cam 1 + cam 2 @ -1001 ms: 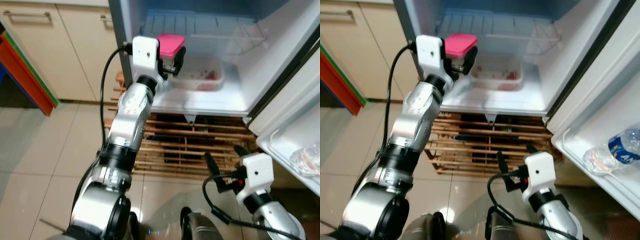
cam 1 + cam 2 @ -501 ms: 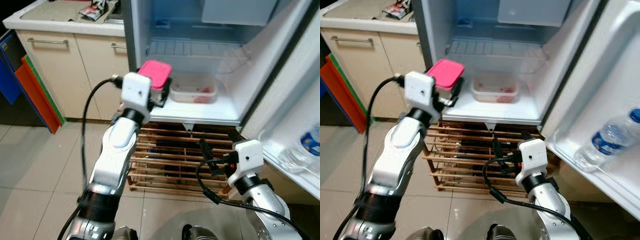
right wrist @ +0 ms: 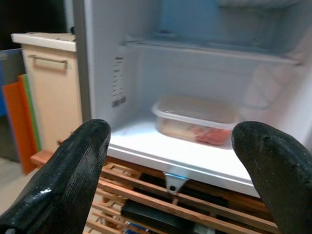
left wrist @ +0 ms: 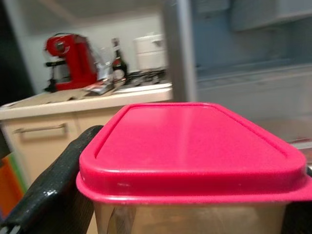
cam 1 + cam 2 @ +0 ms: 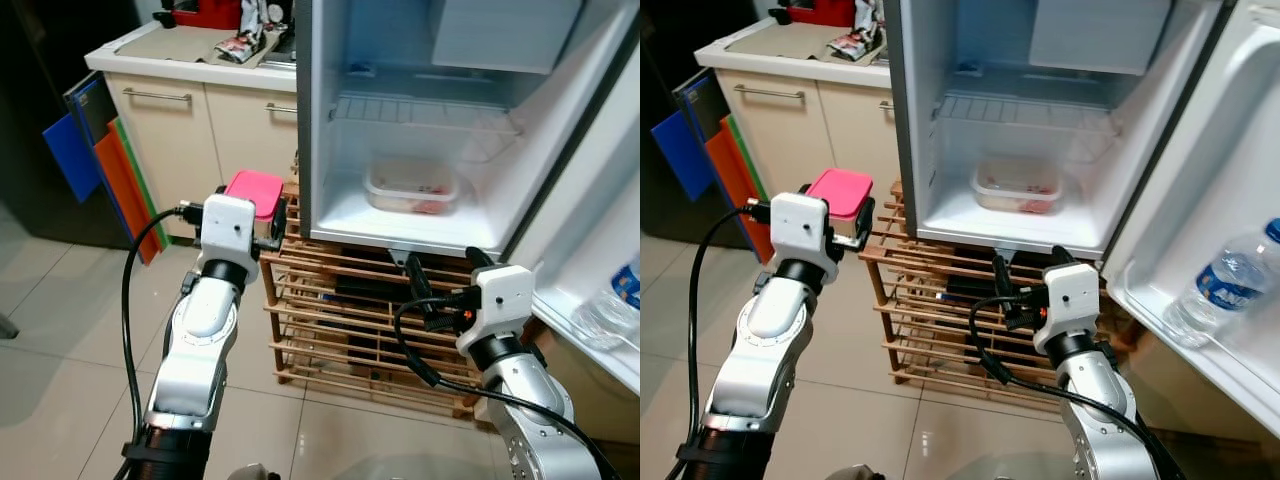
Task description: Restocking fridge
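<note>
Left wrist view: our left gripper [image 5: 272, 222] clamps the pink-lidded container [image 4: 192, 158] for shelving in the fridge [image 5: 400, 215]; right gripper [image 5: 442, 280] fingers spread, empty.

Two silver segmented arms with black joint rings; a boxy white wrist housing on each, the right one showing a small red light. Left gripper [image 5: 279, 222] and right gripper [image 5: 441, 281]: long black fingers [image 3: 73, 170], textured, rounded tips. Black cables loop outside each forearm.

Beige tiled floor [image 5: 60, 330], cream cabinets [image 5: 190, 130], wooden rack [image 5: 350, 320]
</note>
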Controlling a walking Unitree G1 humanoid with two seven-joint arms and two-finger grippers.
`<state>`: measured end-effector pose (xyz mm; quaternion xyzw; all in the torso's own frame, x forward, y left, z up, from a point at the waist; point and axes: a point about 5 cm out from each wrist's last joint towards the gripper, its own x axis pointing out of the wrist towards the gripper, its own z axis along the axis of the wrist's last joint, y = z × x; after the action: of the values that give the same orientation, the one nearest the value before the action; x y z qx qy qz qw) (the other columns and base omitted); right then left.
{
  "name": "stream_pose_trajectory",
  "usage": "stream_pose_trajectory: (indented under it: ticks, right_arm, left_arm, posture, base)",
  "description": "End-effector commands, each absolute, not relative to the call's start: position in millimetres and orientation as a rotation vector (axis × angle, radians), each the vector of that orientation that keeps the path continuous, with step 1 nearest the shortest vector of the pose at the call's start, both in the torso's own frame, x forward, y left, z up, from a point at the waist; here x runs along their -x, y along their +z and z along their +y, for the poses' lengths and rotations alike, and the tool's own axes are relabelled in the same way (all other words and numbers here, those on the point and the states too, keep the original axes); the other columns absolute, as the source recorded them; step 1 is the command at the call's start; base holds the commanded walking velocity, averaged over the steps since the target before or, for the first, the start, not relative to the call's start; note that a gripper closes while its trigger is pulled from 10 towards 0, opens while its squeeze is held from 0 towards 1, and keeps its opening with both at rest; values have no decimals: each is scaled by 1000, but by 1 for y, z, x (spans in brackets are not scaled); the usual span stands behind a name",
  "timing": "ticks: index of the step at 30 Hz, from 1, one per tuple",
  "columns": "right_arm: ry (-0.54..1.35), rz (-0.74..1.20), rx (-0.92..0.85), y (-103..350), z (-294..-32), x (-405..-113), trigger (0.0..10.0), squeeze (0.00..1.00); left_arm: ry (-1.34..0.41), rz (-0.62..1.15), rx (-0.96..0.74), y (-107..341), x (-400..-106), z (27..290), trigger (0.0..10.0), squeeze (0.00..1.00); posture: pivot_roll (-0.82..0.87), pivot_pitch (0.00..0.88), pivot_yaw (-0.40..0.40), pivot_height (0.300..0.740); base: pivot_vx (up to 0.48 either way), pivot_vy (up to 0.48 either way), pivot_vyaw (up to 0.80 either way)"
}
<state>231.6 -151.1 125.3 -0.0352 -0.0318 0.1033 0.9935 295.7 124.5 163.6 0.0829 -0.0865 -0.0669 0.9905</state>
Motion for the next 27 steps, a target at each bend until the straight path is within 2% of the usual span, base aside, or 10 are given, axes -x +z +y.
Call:
stream_pose_trajectory:
  ticks: [1, 5, 6, 8, 9, 10, 22, 23, 26, 27]
  right_arm:
    - [198, -69, 82, 124, -152, -234, 10000, 0]
    - [197, -68, 82, 123, -152, -233, 10000, 0]
    - [197, -66, 83, 122, -152, -233, 10000, 0]
    - [198, -66, 83, 122, -152, -233, 10000, 0]
    - [198, -66, 83, 122, -152, -233, 10000, 0]
    - [199, -66, 84, 122, -152, -234, 10000, 0]
    - [202, -70, 92, 122, -153, -235, 10000, 0]
    - [202, -70, 92, 122, -153, -235, 10000, 0]
    - [203, -71, 92, 122, -153, -235, 10000, 0]
    - [203, -71, 92, 121, -152, -235, 10000, 0]
  left_arm:
    - [-152, -151, -157, 160, -298, 122, 10000, 0]
    - [-155, -149, -160, 160, -300, 121, 10000, 0]
    - [-159, -145, -161, 159, -302, 120, 8627, 0]
    - [-161, -144, -160, 159, -302, 120, 8078, 0]
    - [-162, -143, -159, 159, -303, 119, 9333, 0]
    - [-157, -141, -152, 159, -304, 119, 10000, 0]
    - [-153, -139, -141, 159, -308, 118, 10000, 0]
    - [-153, -141, -135, 160, -309, 118, 4588, 0]
    - [-169, -151, -134, 160, -309, 117, 4588, 0]
    - [-172, -158, -130, 161, -309, 116, 0, 0]
  posture:
    - [-114, 0, 12, 740]
    - [-115, 0, 14, 740]
    - [-116, 0, 13, 740]
    - [-116, 0, 13, 740]
    - [-116, 0, 14, 740]
    - [-117, 0, 12, 740]
    - [-122, 0, 10, 740]
    - [-122, 0, 10, 740]
    - [-122, 0, 11, 740]
    - [-123, 0, 12, 740]
  base:
    - [0, 0, 0]
    - [0, 0, 0]
    - [0, 0, 0]
    - [0, 0, 0]
    - [0, 0, 0]
    - [0, 0, 0]
    - [0, 0, 0]
    - [0, 0, 0]
    - [0, 0, 0]
    - [0, 0, 0]
